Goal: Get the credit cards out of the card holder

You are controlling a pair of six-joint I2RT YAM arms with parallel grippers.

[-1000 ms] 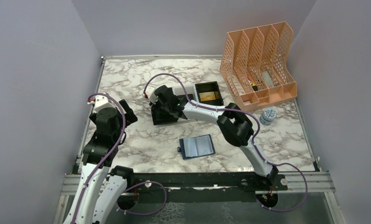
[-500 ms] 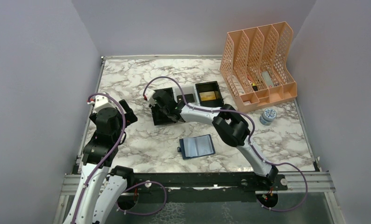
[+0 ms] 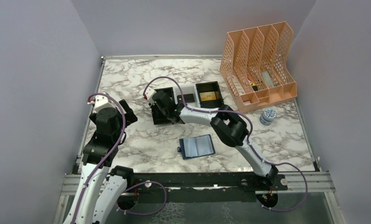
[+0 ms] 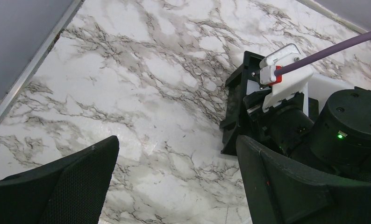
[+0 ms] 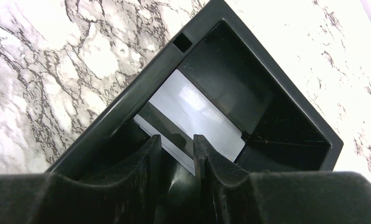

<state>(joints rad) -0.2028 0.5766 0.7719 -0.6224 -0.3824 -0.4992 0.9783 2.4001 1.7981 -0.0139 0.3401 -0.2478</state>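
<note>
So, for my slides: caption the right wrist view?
A silver card lies in the black tray, the right gripper poised just above.

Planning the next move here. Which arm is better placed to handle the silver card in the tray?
Right. The right gripper is down inside an end compartment of the tray, directly over the silver card. The left gripper hangs open, well left of the tray.
</note>
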